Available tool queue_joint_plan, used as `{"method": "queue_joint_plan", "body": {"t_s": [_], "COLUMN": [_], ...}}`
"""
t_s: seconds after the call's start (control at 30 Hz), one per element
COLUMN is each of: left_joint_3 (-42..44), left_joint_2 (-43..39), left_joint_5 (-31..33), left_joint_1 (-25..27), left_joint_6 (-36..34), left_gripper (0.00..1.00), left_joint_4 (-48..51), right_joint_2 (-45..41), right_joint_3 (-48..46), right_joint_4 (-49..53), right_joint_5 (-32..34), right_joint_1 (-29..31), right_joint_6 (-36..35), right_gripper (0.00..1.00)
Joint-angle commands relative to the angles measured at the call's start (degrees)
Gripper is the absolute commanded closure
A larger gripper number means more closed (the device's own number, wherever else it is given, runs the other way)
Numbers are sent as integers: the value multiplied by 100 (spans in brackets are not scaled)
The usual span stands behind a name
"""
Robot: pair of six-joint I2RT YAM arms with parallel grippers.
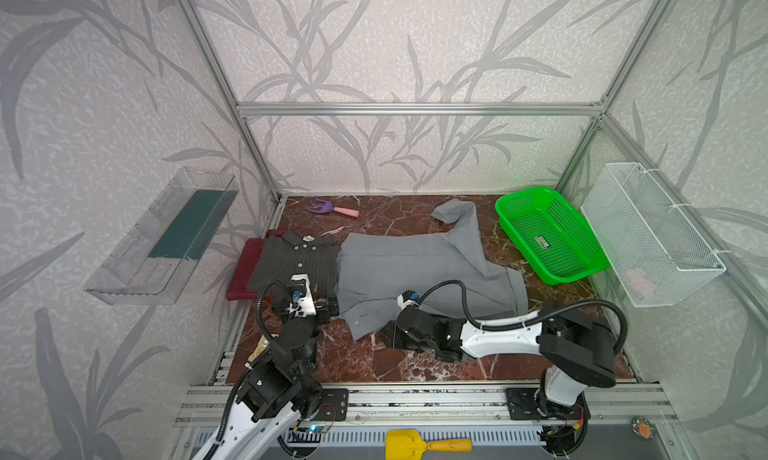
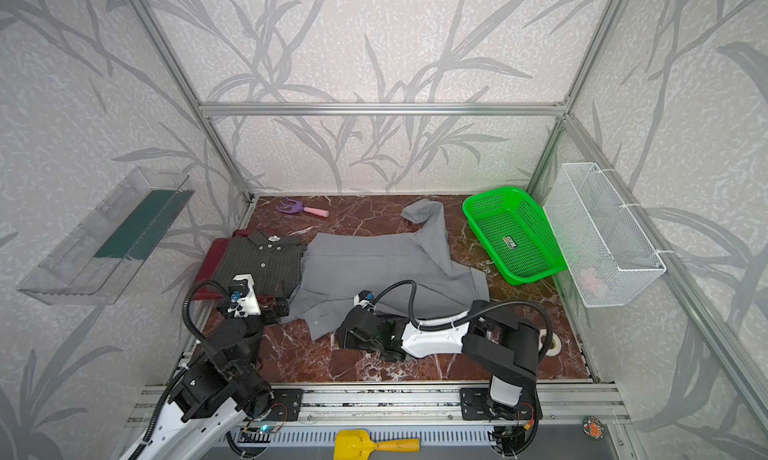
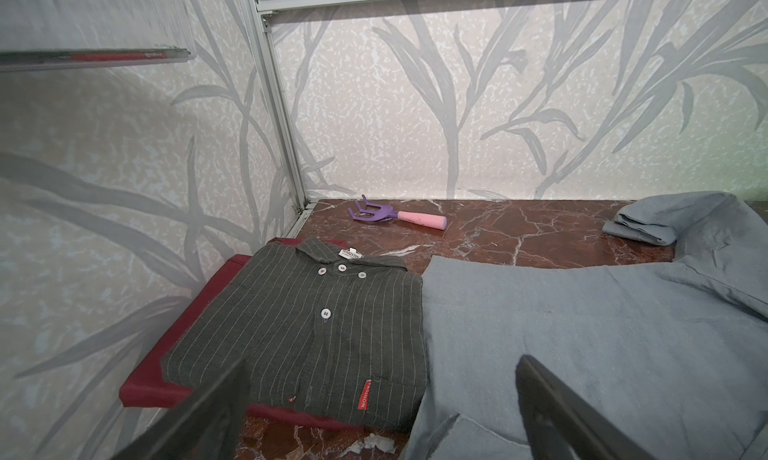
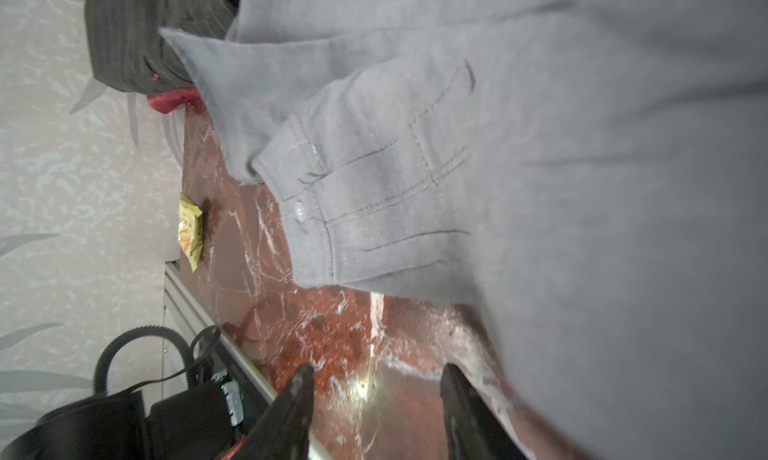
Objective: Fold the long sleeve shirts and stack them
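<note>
Long sleeve shirts, three in count: light grey shirt [image 1: 415, 266] spread unfolded on the marble table [image 1: 395, 362], one sleeve laid over the body with its buttoned cuff [image 4: 307, 229] just ahead of the right gripper [image 4: 374, 375], other sleeve [image 1: 457, 212] stretched well away from both grippers toward the back wall; dark pinstriped shirt [image 3: 307, 333] folded, collar up, directly ahead of the left gripper [image 3: 384, 360], meeting the grey shirt's edge; maroon shirt [image 3: 149, 389] folded beneath the pinstriped one, showing only as a border on the side away from the right gripper.

Left gripper spread wide, gripping nothing, poised where pinstriped and grey cloth meet; right gripper parted too, empty, bare marble between its fingers [image 4: 299, 395], grey hem close beside one of them; right arm lying across the grey shirt's near edge in both top views.

Further out: one green mesh basket [image 1: 548, 233] beyond the grey shirt on the right gripper's side; one white wire basket [image 1: 652, 233] on the wall past it; one clear tray [image 1: 162, 237] on the wall at the left gripper's side; one purple and pink toy rake [image 3: 399, 219] far ahead of the left gripper; one yellow packet [image 4: 190, 233] at the table edge beside the left arm; one yellow toy shovel [image 1: 424, 443] behind both arms, off the marble.
</note>
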State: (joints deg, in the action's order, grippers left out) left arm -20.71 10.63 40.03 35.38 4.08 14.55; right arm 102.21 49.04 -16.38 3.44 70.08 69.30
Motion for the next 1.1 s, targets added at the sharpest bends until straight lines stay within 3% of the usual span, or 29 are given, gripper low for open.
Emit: {"method": "queue_joint_plan", "body": {"t_s": [0.0, 0.4, 0.6, 0.77, 0.9, 1.07], "left_joint_3": [49, 114, 126, 135, 137, 131], "left_joint_2": [-23, -166, -158, -151, -140, -158], "left_joint_5": [119, 100, 84, 71, 66, 75], "left_joint_1": [-31, -32, -44, -45, -44, -52], "left_joint_6": [-11, -128, -144, -162, -176, -179], "left_gripper": [1, 1, 1, 1, 1, 1], "left_joint_4": [-75, -133, -154, -168, -180, -171], "right_joint_2": [449, 1384, 1571, 1215, 1088, 862], "right_joint_3": [379, 1159, 1172, 1082, 1052, 993], "right_joint_4": [-818, -1001, -1336, -1228, -1095, -1017], "right_joint_5": [292, 1079, 851, 920, 843, 922], "right_joint_1": [170, 261, 190, 170, 172, 211], "right_joint_6": [506, 455, 559, 392, 527, 609], "right_gripper": [51, 56, 79, 92, 100, 100]}}
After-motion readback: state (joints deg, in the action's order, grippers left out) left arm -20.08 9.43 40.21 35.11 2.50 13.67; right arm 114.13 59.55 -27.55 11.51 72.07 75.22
